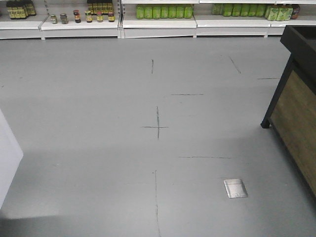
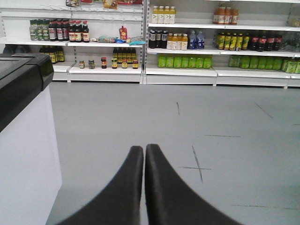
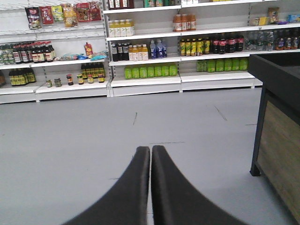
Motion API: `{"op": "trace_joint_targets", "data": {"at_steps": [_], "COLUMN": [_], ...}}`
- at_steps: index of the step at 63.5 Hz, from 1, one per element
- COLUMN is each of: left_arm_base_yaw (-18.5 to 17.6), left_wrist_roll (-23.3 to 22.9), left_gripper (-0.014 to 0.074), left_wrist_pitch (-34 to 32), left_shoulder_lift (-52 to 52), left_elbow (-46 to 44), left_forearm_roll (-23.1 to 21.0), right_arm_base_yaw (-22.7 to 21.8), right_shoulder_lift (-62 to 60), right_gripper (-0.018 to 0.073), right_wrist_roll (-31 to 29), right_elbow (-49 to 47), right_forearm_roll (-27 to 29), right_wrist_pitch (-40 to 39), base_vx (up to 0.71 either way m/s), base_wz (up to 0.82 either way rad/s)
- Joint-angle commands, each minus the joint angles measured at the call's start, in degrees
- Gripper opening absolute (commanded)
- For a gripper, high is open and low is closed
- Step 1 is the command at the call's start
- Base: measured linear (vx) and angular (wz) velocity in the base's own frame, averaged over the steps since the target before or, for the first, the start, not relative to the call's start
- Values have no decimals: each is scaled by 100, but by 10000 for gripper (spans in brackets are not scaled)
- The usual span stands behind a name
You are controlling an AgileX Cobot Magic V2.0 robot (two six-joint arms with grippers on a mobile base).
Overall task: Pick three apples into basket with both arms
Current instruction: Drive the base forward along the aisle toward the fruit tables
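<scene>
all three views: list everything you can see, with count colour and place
grey smooth floor: one, grey, fills the front view
thin line and cross marks: several, black, on the floor
square metal floor plate: one, silver, floor, lower right of the front view
white store shelving: long run, white, far wall
green bottles: many, green, lowest shelf
yellow drink bottles: a few, yellow, upper shelf
small glass jars: a few, mixed, lowest shelf, left
black-framed wood-panelled stand: one, right edge
white counter with black top: one, left edge
apples, basket: none in view
left gripper: one, black, fingers together
right gripper: one, black, fingers together
</scene>
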Motion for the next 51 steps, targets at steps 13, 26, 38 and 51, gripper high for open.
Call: {"op": "trace_joint_targets", "data": {"at_steps": [13,26,38,51], "left_arm_base_yaw": [7,7,7,7], "left_wrist_roll": [-49,-49,-49,-49], "left_gripper": [-7,-7,-7,-7], "left_wrist_pitch": [-403,-403,-403,-403], "left_shoulder_lift": [-92,-92,-92,-92], "left_elbow": [23,23,23,23], "left_forearm_roll": [3,3,3,3], "right_arm_base_yaw": [-41,-41,-41,-41], "right_shoulder_lift": [-77,-77,-77,-77], "right_gripper": [-4,-4,-4,-4], "right_wrist_roll": [-43,-43,-43,-43], "right_elbow": [76,76,76,76], "right_forearm_roll": [-57,-57,-57,-57], "right_wrist_pitch": [-426,-426,-426,-426], "base_vx": [22,21,19,18], "base_wz": [-21,-29,-30,-32]}}
